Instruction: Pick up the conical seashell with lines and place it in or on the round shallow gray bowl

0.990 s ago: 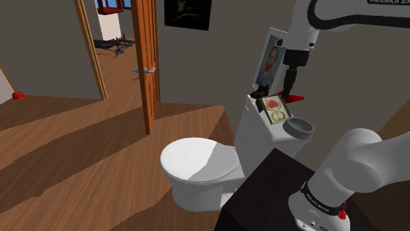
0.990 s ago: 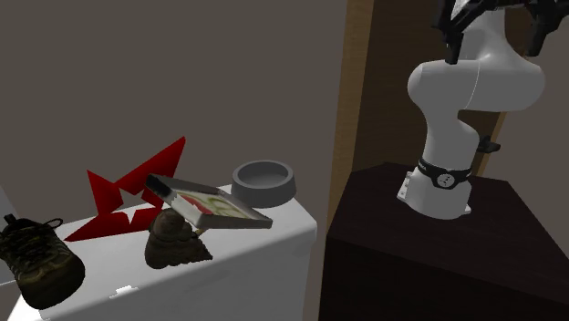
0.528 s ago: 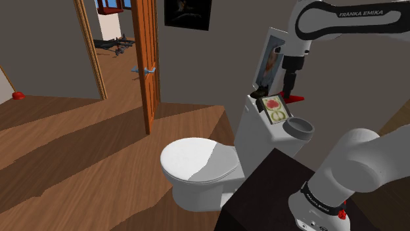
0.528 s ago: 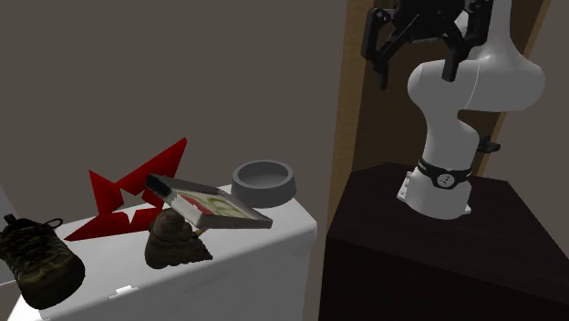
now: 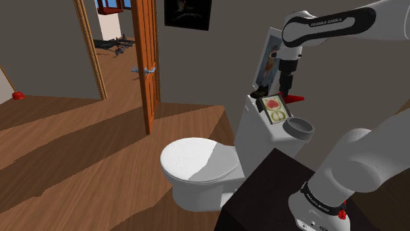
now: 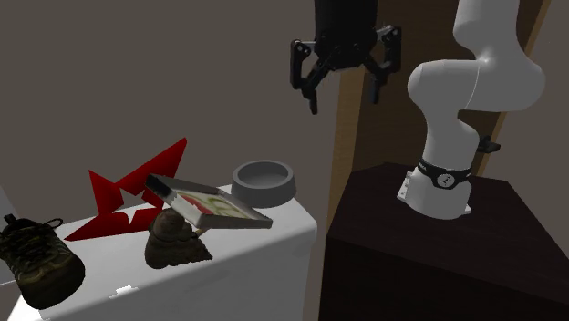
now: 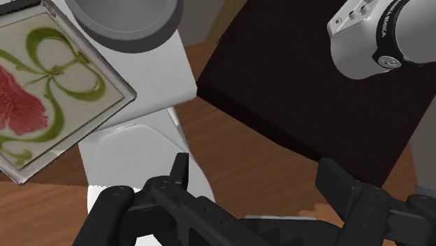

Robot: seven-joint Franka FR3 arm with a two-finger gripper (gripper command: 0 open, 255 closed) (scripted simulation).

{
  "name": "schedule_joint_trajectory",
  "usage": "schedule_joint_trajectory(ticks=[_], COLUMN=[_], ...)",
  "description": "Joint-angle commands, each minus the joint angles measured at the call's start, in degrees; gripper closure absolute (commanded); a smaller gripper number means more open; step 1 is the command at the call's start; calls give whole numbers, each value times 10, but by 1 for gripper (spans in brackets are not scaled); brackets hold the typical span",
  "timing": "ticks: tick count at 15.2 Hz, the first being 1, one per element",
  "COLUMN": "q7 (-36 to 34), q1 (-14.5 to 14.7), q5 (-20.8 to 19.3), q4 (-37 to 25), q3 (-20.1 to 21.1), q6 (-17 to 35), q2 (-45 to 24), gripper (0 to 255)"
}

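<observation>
The conical seashell point(image 6: 177, 240), brown with ridged lines, lies on the white toilet tank lid point(image 6: 255, 242), partly under a tilted flower-printed tile point(image 6: 212, 202). The round shallow gray bowl point(image 6: 264, 181) stands on the lid's end nearest the stand, seen also as the bowl point(image 5: 299, 126) in the shoulder view and the bowl point(image 7: 124, 21) in the wrist view. My gripper point(image 6: 345, 89) hangs open and empty, well above the lid, up and to the second exterior view's right of the bowl. Over the tank the gripper point(image 5: 281, 87) points down. In the wrist view the fingers point(image 7: 180, 171) stand apart.
A dark shoe point(image 6: 38, 263) and a red star point(image 6: 128, 191) share the lid beyond the shell. A portrait point(image 5: 269, 60) leans behind the tank. The toilet seat point(image 5: 197, 163) lies below, the dark stand point(image 6: 438, 246) beside the tank, and an open wooden door point(image 5: 146, 59) further off.
The arm has swung from above the stand toward the tank, carrying the gripper leftward and lower in the second exterior view. The jaws stayed open. Nothing on the lid moved.
</observation>
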State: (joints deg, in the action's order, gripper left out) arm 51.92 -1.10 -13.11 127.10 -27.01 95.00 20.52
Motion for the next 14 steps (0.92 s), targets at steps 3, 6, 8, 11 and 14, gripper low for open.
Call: schedule_joint_trajectory(ticks=[3,6,8,11,14], q7=[86,152,198,264,323], q1=[2,-1,-7,-24,-52], q5=[4,22,40,72,103], q4=[-47,-93,-128,-186,-253], q3=[-42,-68,-80,-90,-87], q6=[34,54,65,76,79], q2=[-86,-160,-212,-293,-373], gripper=[0,0,0,0,0])
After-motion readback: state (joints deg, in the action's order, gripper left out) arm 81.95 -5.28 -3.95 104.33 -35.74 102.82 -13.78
